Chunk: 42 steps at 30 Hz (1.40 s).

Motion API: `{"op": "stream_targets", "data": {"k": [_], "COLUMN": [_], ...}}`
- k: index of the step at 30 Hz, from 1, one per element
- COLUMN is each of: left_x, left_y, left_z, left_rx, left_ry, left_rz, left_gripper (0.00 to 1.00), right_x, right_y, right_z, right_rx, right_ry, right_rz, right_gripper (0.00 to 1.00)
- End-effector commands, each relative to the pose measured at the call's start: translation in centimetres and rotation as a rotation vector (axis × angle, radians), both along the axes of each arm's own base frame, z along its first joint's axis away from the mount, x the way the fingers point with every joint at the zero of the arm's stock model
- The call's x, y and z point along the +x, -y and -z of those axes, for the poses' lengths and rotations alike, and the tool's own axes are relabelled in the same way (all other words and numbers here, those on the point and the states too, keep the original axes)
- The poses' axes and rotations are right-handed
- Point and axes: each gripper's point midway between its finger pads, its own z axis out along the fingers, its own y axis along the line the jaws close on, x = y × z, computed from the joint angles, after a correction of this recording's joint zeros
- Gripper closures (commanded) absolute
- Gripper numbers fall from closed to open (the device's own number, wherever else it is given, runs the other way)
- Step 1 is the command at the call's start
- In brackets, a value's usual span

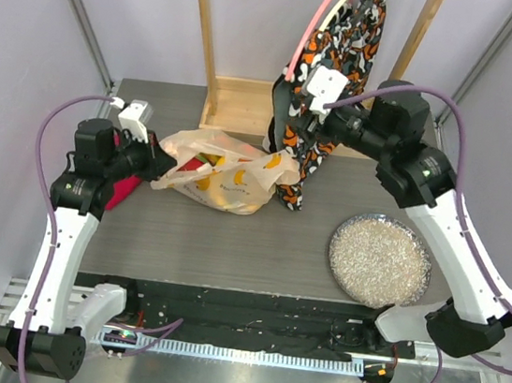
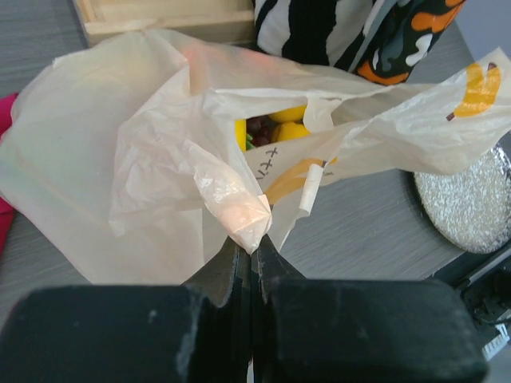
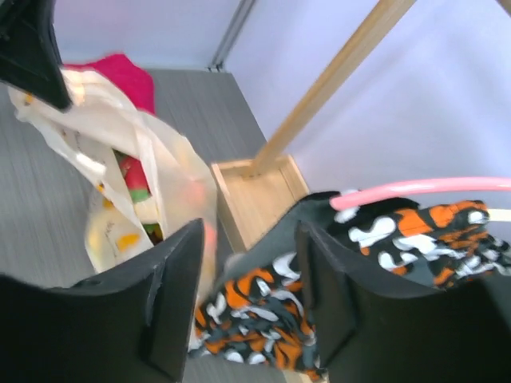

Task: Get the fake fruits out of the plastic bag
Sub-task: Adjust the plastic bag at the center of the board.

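The plastic bag (image 1: 216, 172), cream with printed yellow bananas, lies on the table left of centre with its mouth gaping. My left gripper (image 1: 155, 171) is shut on a pinched fold of the bag's edge (image 2: 254, 231). Through the mouth I see fake fruits: yellow pieces (image 2: 289, 121) and a dark purple bunch (image 2: 259, 128). The right wrist view shows a red and green one (image 3: 133, 177). My right gripper (image 3: 247, 271) is open and holds nothing. It hovers high above and behind the bag's right end (image 1: 286, 120), beside the hanging patterned cloth.
A glittery silver plate (image 1: 380, 259) lies at the right front. A red cloth (image 1: 121, 195) sits under my left arm. A wooden stand with a box base (image 1: 239, 104) carries an orange, black and white cloth (image 1: 347, 34) on a pink hanger, close to my right gripper.
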Motion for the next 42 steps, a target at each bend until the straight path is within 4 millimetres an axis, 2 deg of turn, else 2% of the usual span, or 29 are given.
{"op": "stream_targets", "data": {"k": [1,2,3,4,5,6,8,9,11,15,17,19,20,21,22,25,26,27,28,29,32,34,35,37,38,41,42], "left_x": [1.3,1.3,1.3,1.2,1.2,1.3,1.6,2.2,2.9,3.5,3.7,3.9,3.9,3.9,3.9,3.9,3.8,3.8,3.6,3.5,3.0,2.5,2.3,2.1,2.1,1.9,1.9], "left_y": [-0.4,-0.3,-0.1,0.2,0.4,0.6,0.7,-0.1,-0.4,-0.4,-0.4,-0.4,-0.4,-0.4,-0.3,-0.4,-0.4,-0.4,-0.4,-0.4,-0.8,-0.9,-0.8,-0.8,-0.9,-0.9,-0.9], "left_z": [-3.3,-3.4,-3.6,-3.9,-4.3,-4.8,-5.5,-6.1,-7.0,-8.6,-9.1,-9.5,-9.4,-9.4,-9.4,-9.6,-9.7,-9.6,-9.7,-9.5,-8.6,-7.8,-7.5,-6.9,-6.5,-6.0,-6.0], "left_rx": [-0.030,-0.037,-0.052,-0.079,-0.096,-0.113,-0.155,-0.164,-0.195,-0.228,-0.238,-0.245,-0.248,-0.251,-0.252,-0.269,-0.272,-0.276,-0.276,-0.278,-0.274,-0.265,-0.261,-0.257,-0.251,-0.250,-0.250], "left_ry": [0.114,0.113,0.109,0.103,0.104,0.110,0.100,0.118,0.126,0.157,0.165,0.168,0.164,0.162,0.164,0.162,0.167,0.162,0.170,0.164,0.144,0.131,0.128,0.111,0.105,0.097,0.098], "left_rz": [-0.026,-0.026,-0.017,-0.015,-0.010,-0.010,-0.026,-0.058,-0.077,-0.083,-0.081,-0.085,-0.084,-0.084,-0.084,-0.091,-0.091,-0.094,-0.093,-0.094,-0.111,-0.110,-0.105,-0.109,-0.108,-0.109,-0.108], "left_gripper": [1.00,1.00,1.00,1.00,1.00,1.00,1.00,1.00,1.00,1.00,1.00,1.00,1.00,1.00,1.00,1.00,1.00,1.00,1.00,1.00,1.00,1.00,1.00,1.00,1.00,1.00,1.00], "right_x": [2.9,3.8,4.7,4.8,4.9,5.2,4.5,4.4,3.8,3.5,3.9,3.6,3.5,3.1,2.7,-0.2,-1.3,-1.9,-2.5,-3.5,-4.4,-4.1,-3.6,-3.3,-2.7,-1.9,-1.5], "right_y": [-5.4,-6.3,-7.4,-8.7,-9.6,-11.1,-13.0,-13.6,-15.1,-16.6,-16.9,-16.7,-16.4,-15.6,-15.2,-12.9,-11.6,-10.5,-9.6,-8.3,-6.8,-6.4,-7.1,-7.9,-8.8,-10.8,-11.3], "right_z": [5.9,5.6,7.6,8.5,9.0,10.8,11.8,12.1,13.0,15.4,17.5,20.2,20.4,22.3,22.9,26.5,29.2,29.2,30.1,31.8,29.9,27.4,24.8,22.3,19.1,16.8,17.0], "right_rx": [0.140,0.188,0.191,0.210,0.215,0.193,0.186,0.185,0.178,0.146,0.109,0.041,0.039,0.003,-0.013,-0.148,-0.207,-0.215,-0.236,-0.274,-0.251,-0.221,-0.183,-0.156,-0.104,-0.057,-0.058], "right_ry": [-0.237,-0.221,-0.276,-0.327,-0.343,-0.380,-0.409,-0.415,-0.426,-0.466,-0.484,-0.488,-0.480,-0.496,-0.501,-0.518,-0.553,-0.554,-0.564,-0.591,-0.573,-0.538,-0.503,-0.490,-0.452,-0.438,-0.440], "right_rz": [0.000,-0.003,0.000,-0.009,-0.020,-0.038,-0.069,-0.079,-0.098,-0.089,-0.053,-0.033,-0.019,-0.009,-0.010,-0.031,-0.021,-0.010,0.001,0.010,0.018,0.015,0.006,-0.018,-0.039,-0.077,-0.073], "right_gripper": [0.62,0.71,0.80,0.89,0.92,0.94,0.96,0.97,0.98,0.98,0.98,0.98,0.98,0.98,0.98,0.97,0.96,0.96,0.96,0.96,0.96,0.96,0.96,0.96,0.96,0.96,0.96]}}
